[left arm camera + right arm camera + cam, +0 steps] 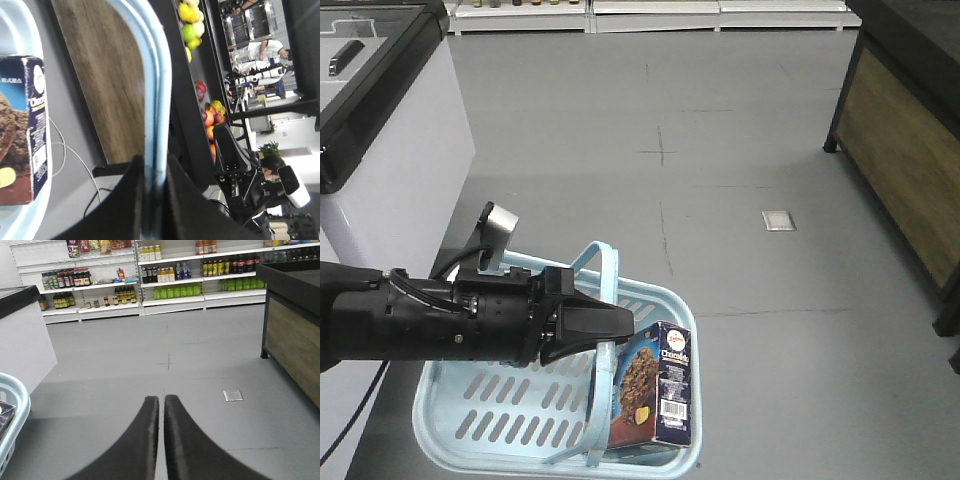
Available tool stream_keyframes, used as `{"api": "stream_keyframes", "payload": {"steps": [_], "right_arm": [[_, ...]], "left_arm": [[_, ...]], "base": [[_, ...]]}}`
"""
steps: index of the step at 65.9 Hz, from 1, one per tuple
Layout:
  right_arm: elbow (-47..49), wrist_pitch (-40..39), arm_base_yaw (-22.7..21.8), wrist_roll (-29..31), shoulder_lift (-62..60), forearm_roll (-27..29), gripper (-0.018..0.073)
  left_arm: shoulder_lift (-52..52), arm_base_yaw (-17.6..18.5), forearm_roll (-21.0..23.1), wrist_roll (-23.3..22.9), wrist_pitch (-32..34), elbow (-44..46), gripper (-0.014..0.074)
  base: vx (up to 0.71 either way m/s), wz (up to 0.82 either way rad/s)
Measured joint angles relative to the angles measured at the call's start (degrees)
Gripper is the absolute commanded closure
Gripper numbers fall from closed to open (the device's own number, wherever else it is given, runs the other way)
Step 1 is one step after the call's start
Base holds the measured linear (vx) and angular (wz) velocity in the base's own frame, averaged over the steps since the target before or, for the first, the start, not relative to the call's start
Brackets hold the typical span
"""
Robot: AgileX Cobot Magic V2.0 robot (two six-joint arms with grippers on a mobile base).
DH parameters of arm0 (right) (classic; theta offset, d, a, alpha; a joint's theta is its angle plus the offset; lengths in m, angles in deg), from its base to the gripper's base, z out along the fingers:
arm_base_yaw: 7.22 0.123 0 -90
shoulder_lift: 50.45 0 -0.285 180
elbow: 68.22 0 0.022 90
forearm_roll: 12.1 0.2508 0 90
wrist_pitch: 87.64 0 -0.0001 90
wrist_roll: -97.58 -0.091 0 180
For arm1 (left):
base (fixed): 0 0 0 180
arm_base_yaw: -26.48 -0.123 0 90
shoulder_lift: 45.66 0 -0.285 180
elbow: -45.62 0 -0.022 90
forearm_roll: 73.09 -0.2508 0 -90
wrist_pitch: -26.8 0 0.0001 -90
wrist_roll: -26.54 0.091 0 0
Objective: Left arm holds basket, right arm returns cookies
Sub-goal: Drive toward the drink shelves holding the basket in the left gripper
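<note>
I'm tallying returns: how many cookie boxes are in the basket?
1. The cookie box sits at the right end of the basket, beside the handle that the left gripper holds. The left arm hides part of the basket floor.

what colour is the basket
Light blue basket, best seen in the exterior front-facing view.

The left arm (430, 325) enters the front view at 9 o'clock and reaches level toward the centre. Cables (415, 285) loop along its top, and a silver-faced camera bracket (500, 225) stands above it at 12 o'clock. The left gripper (620, 322) tapers toward 3 o'clock, its jaws pinched onto the basket handle (160, 90). In the left wrist view the right arm (235, 175) shows at 4 o'clock. The right gripper (161, 402) points to 12 o'clock, its fingers (140, 440) closed to a thin slit.
</note>
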State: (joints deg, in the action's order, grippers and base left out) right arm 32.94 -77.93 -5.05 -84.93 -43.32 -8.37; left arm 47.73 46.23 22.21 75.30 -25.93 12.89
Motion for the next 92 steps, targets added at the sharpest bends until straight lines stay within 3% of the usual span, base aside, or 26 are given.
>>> {"api": "stream_keyframes", "payload": {"steps": [92], "right_arm": [[0.0, 0.0, 0.0, 0.0, 0.0, 0.0, 0.0565]], "left_arm": [[0.0, 0.0, 0.0, 0.0, 0.1, 0.0, 0.06]], "base": [[0.42, 0.03]]}}
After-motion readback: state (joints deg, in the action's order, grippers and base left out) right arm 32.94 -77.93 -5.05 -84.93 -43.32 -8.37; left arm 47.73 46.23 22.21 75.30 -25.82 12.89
